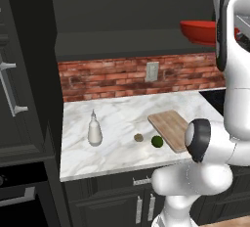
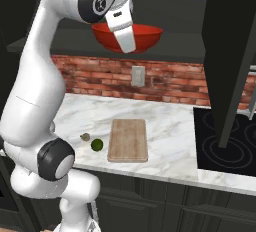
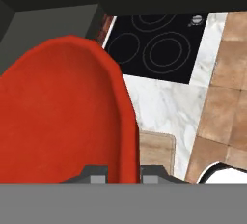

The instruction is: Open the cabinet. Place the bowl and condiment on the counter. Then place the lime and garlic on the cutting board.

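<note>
In the left base view, a white-grey veined marble worktop (image 1: 122, 143) with a thick pale edge spans the middle under a red brick backsplash (image 1: 112, 79), carrying a small white pear-shaped squeeze bottle (image 1: 94, 130) at centre left, a tiny brownish-grey garlic bulb (image 1: 138, 137), a small dark green lime (image 1: 156, 141) and a light-brown grained wooden cutting board (image 1: 171, 129), while the glossy red bowl (image 1: 197, 31) hangs at the upper right. In the right base view the bowl (image 2: 145, 36) sits at top centre, high above the board (image 2: 128, 139), with a black stovetop (image 2: 225, 143) at right. In the hand view the pincer (image 3: 123, 174) at bottom centre is clamped on the bowl's smooth rim (image 3: 126, 121), one dark tip on each side.
</note>
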Controlling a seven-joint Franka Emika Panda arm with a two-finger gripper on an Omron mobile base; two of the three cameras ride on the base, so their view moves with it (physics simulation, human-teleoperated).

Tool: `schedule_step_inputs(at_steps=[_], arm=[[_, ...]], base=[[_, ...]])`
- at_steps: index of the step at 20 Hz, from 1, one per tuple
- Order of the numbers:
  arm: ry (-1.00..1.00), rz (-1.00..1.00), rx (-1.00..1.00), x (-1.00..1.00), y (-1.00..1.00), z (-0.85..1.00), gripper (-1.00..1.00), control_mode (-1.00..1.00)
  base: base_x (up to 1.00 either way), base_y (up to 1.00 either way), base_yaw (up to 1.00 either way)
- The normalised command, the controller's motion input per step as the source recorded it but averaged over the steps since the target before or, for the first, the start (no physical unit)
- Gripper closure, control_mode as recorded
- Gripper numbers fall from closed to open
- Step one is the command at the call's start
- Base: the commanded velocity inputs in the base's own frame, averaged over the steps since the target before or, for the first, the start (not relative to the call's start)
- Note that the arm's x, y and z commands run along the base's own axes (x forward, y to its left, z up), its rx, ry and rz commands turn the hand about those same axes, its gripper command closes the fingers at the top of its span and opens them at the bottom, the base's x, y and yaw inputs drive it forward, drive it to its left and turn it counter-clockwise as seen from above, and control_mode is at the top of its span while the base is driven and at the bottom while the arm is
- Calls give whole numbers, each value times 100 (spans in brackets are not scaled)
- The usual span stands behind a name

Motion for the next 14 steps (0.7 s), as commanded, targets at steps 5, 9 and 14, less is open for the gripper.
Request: schedule_step_inputs(at_steps=[5, 9, 14], arm=[[0, -4, 0, -76, 19, -15, 100, -100], [1, -3, -2, -58, 38, -26, 100, -100], [4, -3, -1, -30, 33, -26, 100, -100]], base=[[0, 0, 0], [0, 0, 0], [0, 0, 0]])
